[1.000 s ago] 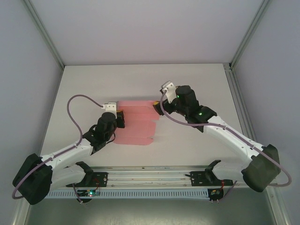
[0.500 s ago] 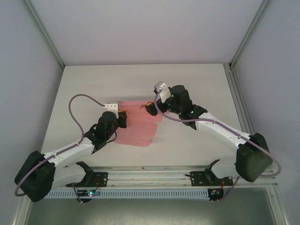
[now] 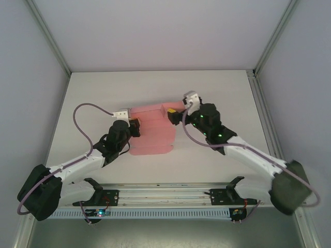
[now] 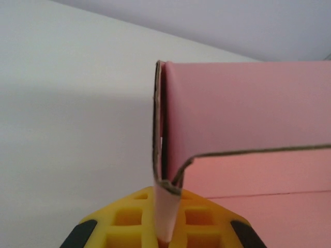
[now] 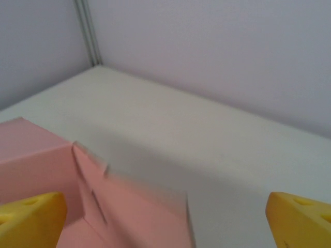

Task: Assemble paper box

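The paper box (image 3: 153,135) is a pink card sheet held up above mid-table, its far panel folded up. My left gripper (image 3: 135,127) sits at the sheet's left edge. In the left wrist view my left gripper (image 4: 166,209) is shut on a folded, upright flap of the paper box (image 4: 248,113), which curls up out of the yellow fingers (image 4: 129,217). My right gripper (image 3: 173,114) hovers at the sheet's far right corner. Seen from the right wrist, my right gripper (image 5: 165,227) is open wide, its yellow fingertips (image 5: 31,219) on either side of a slitted corner flap of the paper box (image 5: 129,206) without touching it.
The white table (image 3: 217,88) is bare around the sheet, enclosed by grey walls and metal corner posts (image 3: 269,49). A rail with cable clutter (image 3: 165,194) runs along the near edge between the arm bases.
My right arm swung in over the sheet's far right corner, then its wrist drew back to the right. The sheet's far panel now stands higher. My left gripper stayed shut on the left flap.
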Available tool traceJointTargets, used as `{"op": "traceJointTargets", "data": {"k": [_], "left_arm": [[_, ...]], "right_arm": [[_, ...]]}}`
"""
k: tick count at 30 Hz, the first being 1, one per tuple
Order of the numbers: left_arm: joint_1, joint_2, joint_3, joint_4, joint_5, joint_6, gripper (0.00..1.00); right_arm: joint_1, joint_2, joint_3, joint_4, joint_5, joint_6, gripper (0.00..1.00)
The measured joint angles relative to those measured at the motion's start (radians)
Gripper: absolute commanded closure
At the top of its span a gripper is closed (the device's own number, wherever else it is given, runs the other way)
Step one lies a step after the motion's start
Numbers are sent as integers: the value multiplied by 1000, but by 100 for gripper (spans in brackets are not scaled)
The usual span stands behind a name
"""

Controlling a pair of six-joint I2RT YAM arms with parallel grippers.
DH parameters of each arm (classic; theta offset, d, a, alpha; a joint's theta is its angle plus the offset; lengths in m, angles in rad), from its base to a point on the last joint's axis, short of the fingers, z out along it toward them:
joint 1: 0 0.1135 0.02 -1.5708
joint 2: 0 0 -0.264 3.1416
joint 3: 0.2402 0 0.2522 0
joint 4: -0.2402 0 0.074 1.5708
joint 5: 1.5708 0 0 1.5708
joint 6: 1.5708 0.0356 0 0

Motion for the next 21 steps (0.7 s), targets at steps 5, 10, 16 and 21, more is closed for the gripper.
{"op": "traceJointTargets", "data": {"k": [5,10,16,21], "left_arm": [[35,-37,1,-33,-5,-18,100],[71,-100,0,-32,38,-33,100],[77,-145,-1,-29,88,-50,100],[77,-144,-4,-28,133,-46,100]], "right_arm": [[-21,-251,-104,-62,45,24,2],[-105,-294,-180,-131,44,97,2],[-214,-143,-217,-118,-116,184,2],[-196,-33,-169,-100,-215,175,2]]}}
